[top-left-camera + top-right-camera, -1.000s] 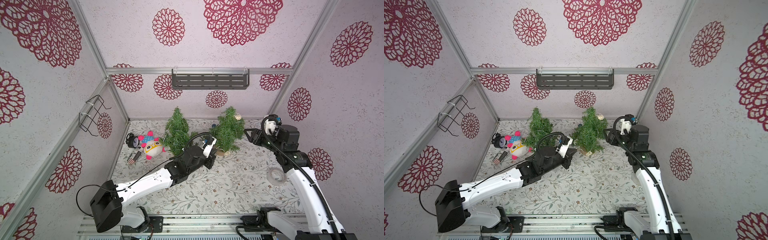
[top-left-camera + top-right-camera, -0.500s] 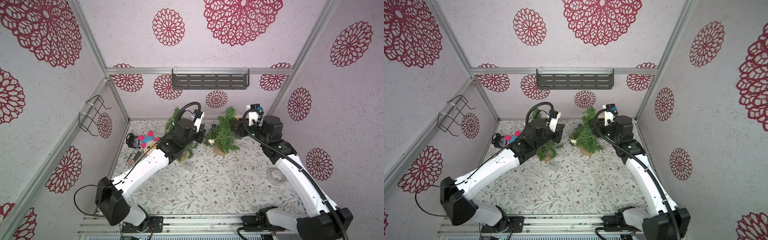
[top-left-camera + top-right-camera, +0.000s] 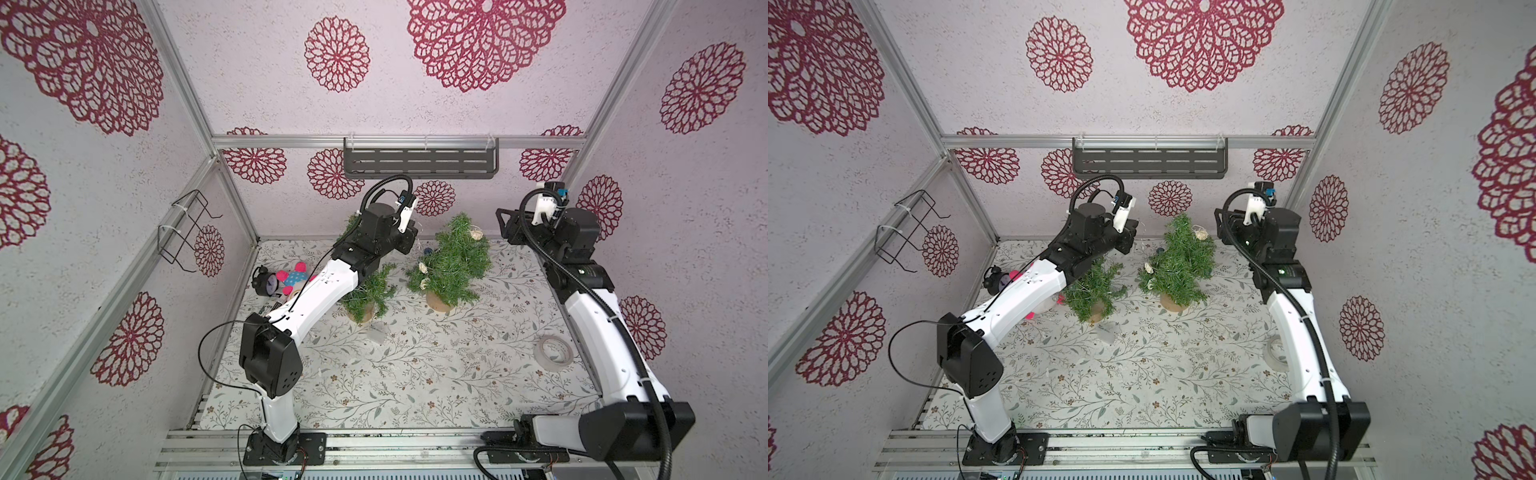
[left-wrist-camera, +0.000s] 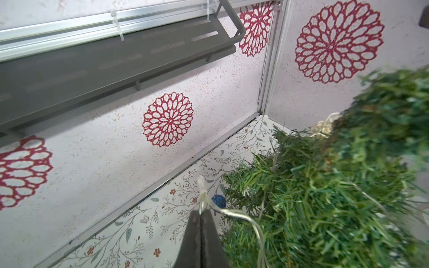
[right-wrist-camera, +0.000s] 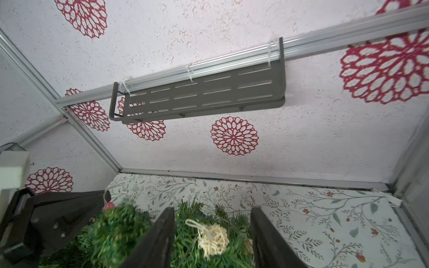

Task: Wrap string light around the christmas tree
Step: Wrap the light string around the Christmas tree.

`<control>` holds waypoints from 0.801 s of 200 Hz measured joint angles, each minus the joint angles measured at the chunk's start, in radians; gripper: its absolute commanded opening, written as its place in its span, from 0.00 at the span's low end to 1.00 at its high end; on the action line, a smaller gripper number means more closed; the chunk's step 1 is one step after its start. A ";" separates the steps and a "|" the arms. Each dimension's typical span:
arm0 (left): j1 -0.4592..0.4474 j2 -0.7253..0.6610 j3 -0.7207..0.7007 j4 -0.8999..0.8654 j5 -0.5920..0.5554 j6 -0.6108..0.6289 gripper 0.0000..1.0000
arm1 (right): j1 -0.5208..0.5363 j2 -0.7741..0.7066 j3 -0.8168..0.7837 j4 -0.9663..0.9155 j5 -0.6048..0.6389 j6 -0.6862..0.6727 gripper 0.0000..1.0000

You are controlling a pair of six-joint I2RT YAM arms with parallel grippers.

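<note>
Left gripper (image 4: 200,214) pinched the string light (image 4: 234,213) beside the tree (image 4: 325,197); right gripper (image 5: 212,210) jaws stood apart. Circling likely needed it kept taut.

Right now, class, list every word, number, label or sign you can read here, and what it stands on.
No text is readable in any view.
The alarm clock dial: numerals too small to read.
The blue tag by the left arm's wrist camera, and the right arm's: too small to read.
The tape roll: no lettering shows.
</note>
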State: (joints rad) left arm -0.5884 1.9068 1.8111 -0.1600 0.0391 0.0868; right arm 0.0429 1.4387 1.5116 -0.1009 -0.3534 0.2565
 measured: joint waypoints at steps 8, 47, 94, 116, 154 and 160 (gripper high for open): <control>0.005 0.027 0.014 0.017 0.011 0.027 0.00 | -0.001 0.057 0.045 0.002 -0.021 -0.008 0.44; 0.026 0.195 0.121 0.137 0.099 0.095 0.00 | -0.001 0.263 0.168 -0.005 -0.102 -0.047 0.29; 0.049 0.356 0.249 0.297 0.163 0.031 0.00 | 0.002 0.361 0.205 -0.018 -0.199 -0.095 0.25; 0.051 0.385 0.279 0.354 0.190 -0.008 0.00 | 0.006 0.362 0.214 -0.027 -0.231 -0.147 0.24; 0.040 0.385 0.284 0.408 0.231 -0.044 0.00 | 0.012 0.379 0.274 -0.031 -0.279 -0.226 0.20; 0.037 0.385 0.284 0.410 0.236 -0.046 0.00 | 0.014 0.385 0.288 -0.031 -0.284 -0.237 0.20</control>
State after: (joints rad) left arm -0.5514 2.2913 2.0949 0.2501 0.2752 0.0410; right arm 0.0570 1.8240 1.7992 -0.1322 -0.6376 0.0196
